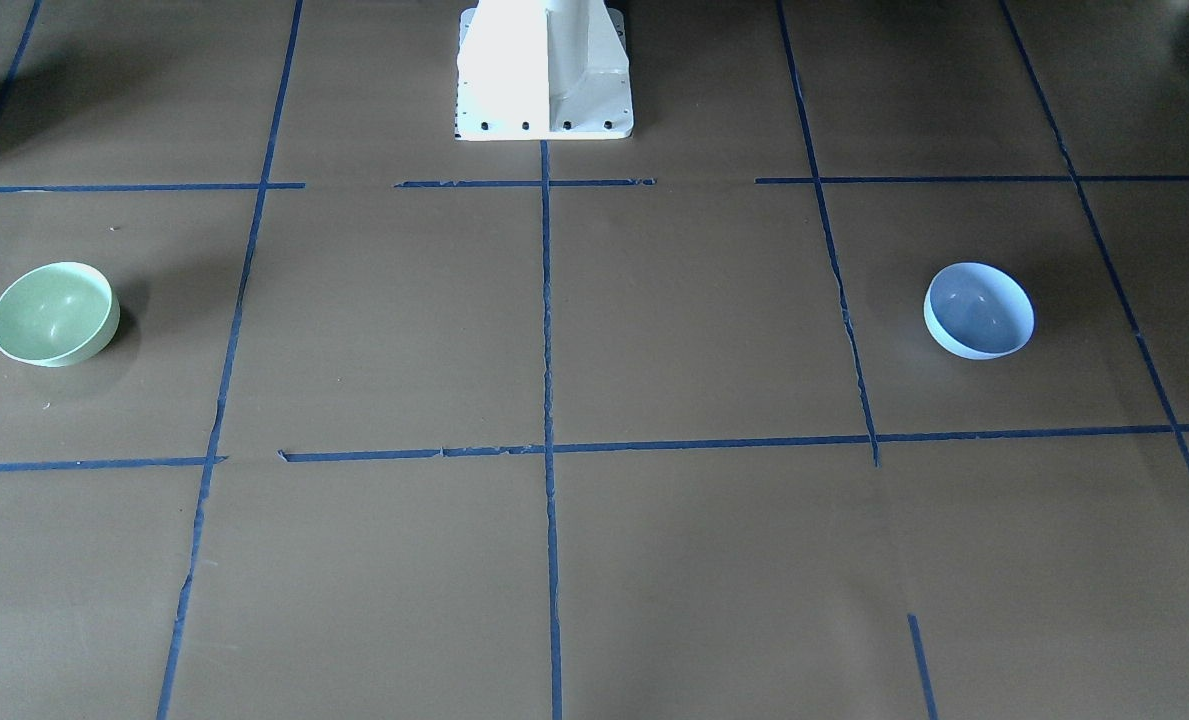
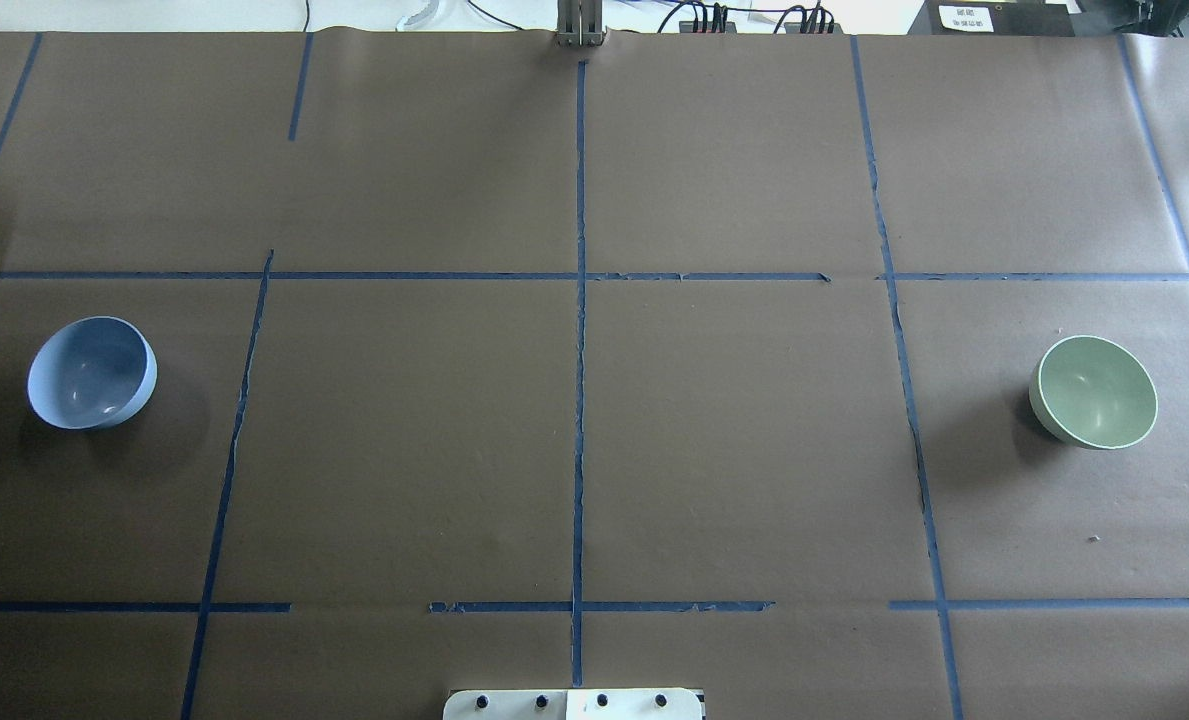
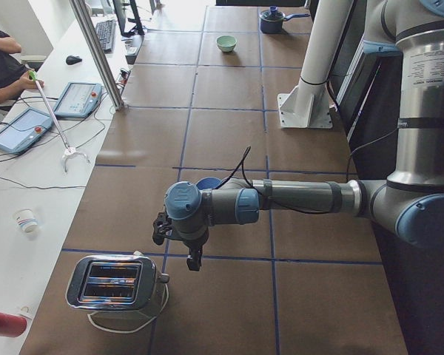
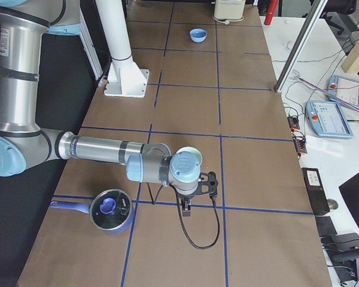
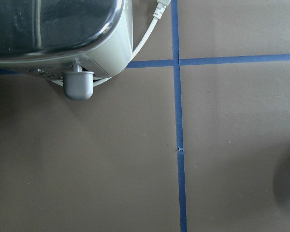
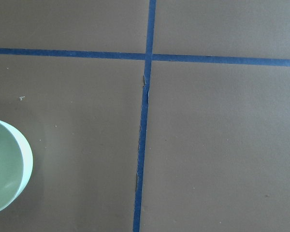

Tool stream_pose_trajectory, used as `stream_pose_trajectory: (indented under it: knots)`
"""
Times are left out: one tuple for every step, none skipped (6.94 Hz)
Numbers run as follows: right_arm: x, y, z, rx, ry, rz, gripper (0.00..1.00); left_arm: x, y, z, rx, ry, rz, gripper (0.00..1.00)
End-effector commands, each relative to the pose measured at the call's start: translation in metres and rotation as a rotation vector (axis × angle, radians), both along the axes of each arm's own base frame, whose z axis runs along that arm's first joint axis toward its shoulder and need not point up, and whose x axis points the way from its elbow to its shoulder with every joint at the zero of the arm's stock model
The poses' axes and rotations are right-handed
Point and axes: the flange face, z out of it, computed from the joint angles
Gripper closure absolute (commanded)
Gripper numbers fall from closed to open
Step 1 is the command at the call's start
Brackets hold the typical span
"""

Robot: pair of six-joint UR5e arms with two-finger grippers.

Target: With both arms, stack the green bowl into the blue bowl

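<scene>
The green bowl stands upright at the table's right end in the overhead view. Its rim shows at the left edge of the right wrist view. The blue bowl stands upright at the left end. In the left side view my left gripper hangs above the table just past the blue bowl, near the toaster. In the right side view my right gripper hangs beside the green bowl. Neither gripper shows in any other view, so I cannot tell whether they are open or shut.
A chrome toaster with a white cord stands at the table's left end, under the left wrist camera. A blue pot with a glass lid sits at the right end. The white pedestal stands at mid table. An operator sits alongside.
</scene>
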Motion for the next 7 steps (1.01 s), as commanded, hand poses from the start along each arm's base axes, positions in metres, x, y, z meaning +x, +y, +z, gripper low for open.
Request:
stream_pose_trajectory:
  knots:
    - [0.0023, -0.0044, -0.0062, 0.013, 0.017, 0.003, 0.0, 0.0, -0.0001, 0.0, 0.001, 0.0, 0.0, 0.0]
    - [0.0024, -0.0032, -0.0027, 0.007, 0.019, 0.003, 0.0, 0.0001, -0.0007, -0.0007, -0.001, 0.001, -0.003, 0.0]
    - [0.0022, -0.0032, -0.0028, 0.007, 0.016, 0.003, 0.0, 0.0, -0.0006, -0.0004, -0.003, 0.0, -0.003, 0.0]
    - [0.0022, -0.0034, -0.0036, 0.009, 0.016, 0.003, 0.0, 0.0001, -0.0013, -0.0005, -0.004, 0.001, -0.004, 0.0]
    - [0.0024, -0.005, -0.0049, 0.013, 0.018, 0.003, 0.0, 0.0, -0.0053, -0.0036, -0.002, 0.001, -0.005, 0.0]
    - [0.0025, -0.0054, -0.0071, 0.018, 0.019, 0.003, 0.0, 0.0, -0.0057, -0.0041, 0.004, 0.001, -0.004, 0.0]
    - [0.0025, -0.0046, -0.0053, 0.016, 0.019, 0.003, 0.0, 0.0019, -0.0082, -0.0072, 0.007, -0.002, 0.0, 0.0]
